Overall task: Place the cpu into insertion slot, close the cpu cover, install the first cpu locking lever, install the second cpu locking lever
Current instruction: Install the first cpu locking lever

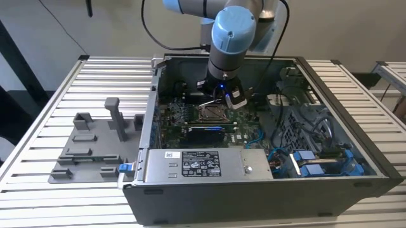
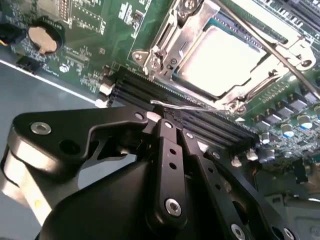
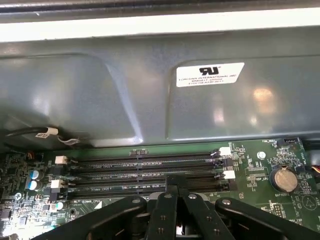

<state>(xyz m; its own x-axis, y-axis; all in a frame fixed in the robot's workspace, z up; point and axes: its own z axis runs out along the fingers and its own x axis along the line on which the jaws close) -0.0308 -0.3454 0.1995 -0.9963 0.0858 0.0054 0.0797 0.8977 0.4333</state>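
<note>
Exterior view, from its left: bench carries a grey tray with grey blocks and one upright post on it. Just beside it sits the open case.

Inside the case: green board on the floor, PSU along the near wall, loose cables and blue caddies toward the view's right. The arm comes down into the case, with the end effector low over the board, just beside the slot.

Second wrist view: cpu is seated in the slot, metal top showing through the window of the cover. The cover lies flat on it. A thin lever runs along the near edge of the socket. Its free end sits right at the tips of the end effector. A second rod crosses the far side of the cover; can't tell if either is latched. A coin cell sits on the board well apart from the socket.

End effector fingers are clenched together in both wrist views. The lever end isn't pinched, at most touching.

First wrist view: fingertips hang over the RAM slots, with the case wall behind.
</note>
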